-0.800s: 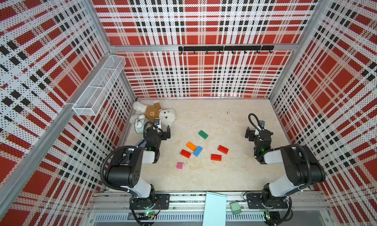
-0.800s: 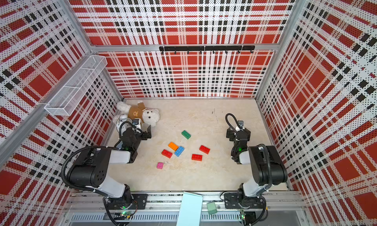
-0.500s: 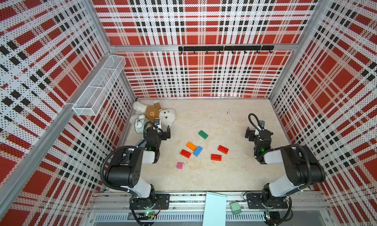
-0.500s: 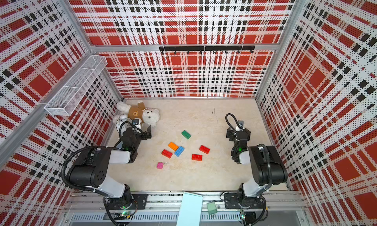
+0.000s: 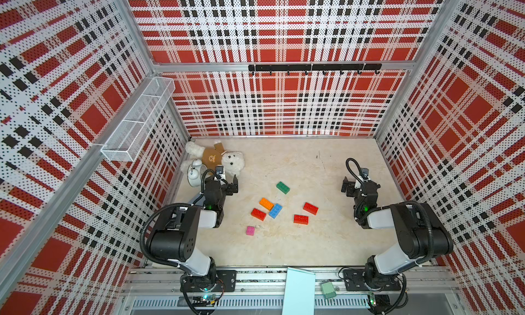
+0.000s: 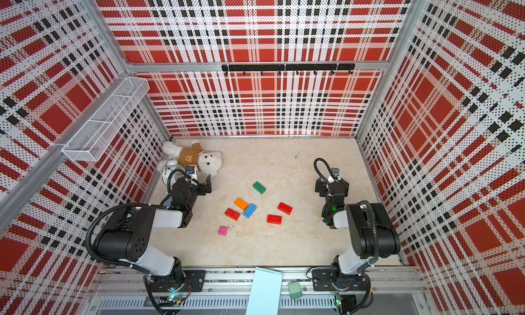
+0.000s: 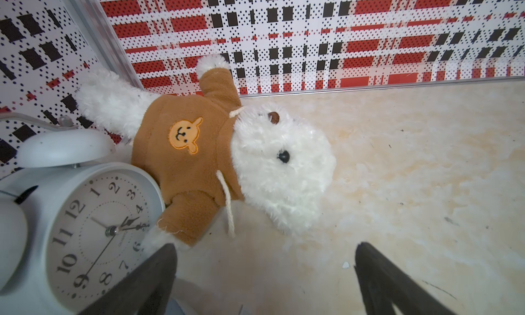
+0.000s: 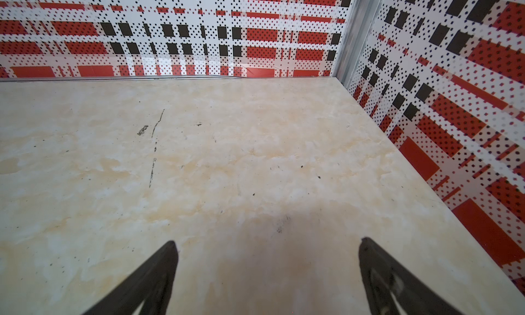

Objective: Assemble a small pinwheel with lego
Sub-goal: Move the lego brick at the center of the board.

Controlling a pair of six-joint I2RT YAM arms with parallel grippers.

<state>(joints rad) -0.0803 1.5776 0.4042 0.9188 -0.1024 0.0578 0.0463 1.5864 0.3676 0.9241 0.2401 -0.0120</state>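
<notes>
seven loose lego bricks (image 5: 300, 219) lie flat mid-desk (image 5: 284, 163), studs up; the green brick (image 5: 283, 187) and orange brick (image 5: 266, 203) run far-left to near-right, the blue brick (image 5: 275, 210) crosswise. plaid perforated walls (image 5: 284, 106) surround. left hand (image 7: 264, 246) and right hand (image 8: 267, 241) are spread, empty.

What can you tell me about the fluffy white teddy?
The teddy is fluffy and white, with black eyes and a brown fleece hoodie bearing an orange bear-face patch and cream drawstrings. It lies face up in the far left corner of the table, and a white alarm clock seems to touch its side.
</notes>
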